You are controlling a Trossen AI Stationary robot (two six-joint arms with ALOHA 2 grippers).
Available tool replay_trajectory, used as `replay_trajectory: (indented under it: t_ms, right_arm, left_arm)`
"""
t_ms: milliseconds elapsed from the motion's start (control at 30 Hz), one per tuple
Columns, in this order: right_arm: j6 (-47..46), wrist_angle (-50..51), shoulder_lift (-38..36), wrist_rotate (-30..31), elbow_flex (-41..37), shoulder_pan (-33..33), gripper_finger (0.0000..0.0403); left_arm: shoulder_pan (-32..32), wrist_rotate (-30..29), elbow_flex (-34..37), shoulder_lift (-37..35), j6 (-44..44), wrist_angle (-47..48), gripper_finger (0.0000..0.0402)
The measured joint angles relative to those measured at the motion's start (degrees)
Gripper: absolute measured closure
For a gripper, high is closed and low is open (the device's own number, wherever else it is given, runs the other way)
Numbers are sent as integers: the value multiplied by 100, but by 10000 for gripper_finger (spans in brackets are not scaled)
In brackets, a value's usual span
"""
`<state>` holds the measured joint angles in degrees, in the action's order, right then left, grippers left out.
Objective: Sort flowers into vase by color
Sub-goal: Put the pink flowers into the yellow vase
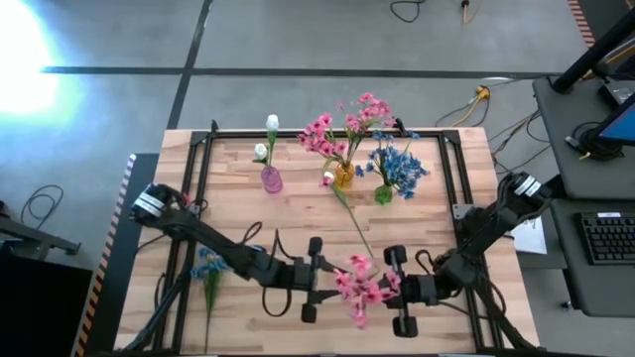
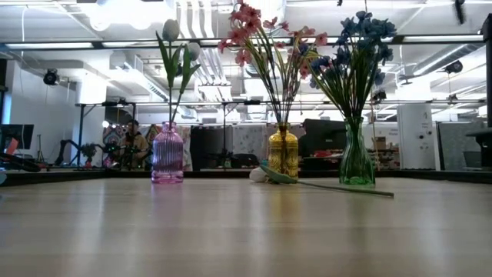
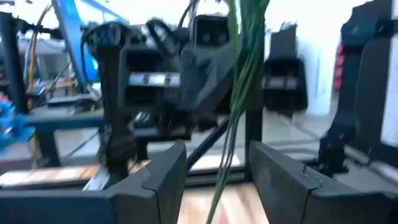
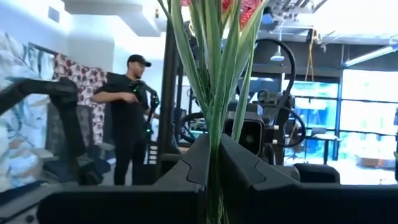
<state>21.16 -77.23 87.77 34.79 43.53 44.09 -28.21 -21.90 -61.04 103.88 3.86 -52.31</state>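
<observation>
A pink flower (image 1: 362, 288) with clustered blossoms stands upright between my two grippers, near the table's near edge. My right gripper (image 4: 213, 149) is shut on its green stems. My left gripper (image 3: 217, 168) is open just left of it, a finger on either side of the stem (image 3: 233, 124) without touching. At the far side, a purple vase (image 1: 271, 179) holds white buds, a yellow vase (image 1: 344, 177) pink flowers, and a green vase (image 1: 383, 194) blue flowers. One white-bud flower (image 1: 349, 210) and one blue flower (image 1: 210, 268) lie flat on the table. My right gripper pinches the pink flower's bundle of green stems (image 4: 214, 118) between its two fingers, below the blossoms. The fingers come in level from the table's right side and lie across the stems. The flower stands upright, blossoms above the fingers; its lower end is out of view.
The three vases stand in a row at the table's far middle (image 2: 283, 154). The white-bud flower's stem (image 2: 338, 187) runs slantwise from the yellow vase toward my grippers. A person (image 4: 127, 118) stands in the room beyond the table. Bare wood (image 1: 248, 213) lies left of centre.
</observation>
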Motion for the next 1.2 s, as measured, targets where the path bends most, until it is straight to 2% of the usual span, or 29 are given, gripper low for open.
replay_trajectory:
  t_ms: [267, 433, 667, 767, 900, 1100, 1200]
  right_arm:
    - [243, -267, 209, -111, 0, -290, 385]
    - [246, -284, 203, -513, 2, -584, 385]
    - [132, -293, 203, -701, 2, -863, 385]
    - [147, -284, 201, -777, 2, -863, 385]
    - [150, -280, 196, -781, 4, -863, 385]
    - [122, -277, 194, -751, 7, -863, 370]
    - [116, -242, 194, -604, 7, -848, 353]
  left_arm:
    - [154, 321, 0, 263, -26, -620, 255]
    - [186, 347, -78, 281, -174, -634, 256]
    - [239, 331, -363, 281, -92, -430, 256]
    - [234, 131, -398, 281, -92, -341, 263]
    - [234, -128, -398, 281, -92, -319, 300]
    - [232, -136, -398, 281, -92, -284, 390]
    - [234, -153, -398, 269, -91, -188, 392]
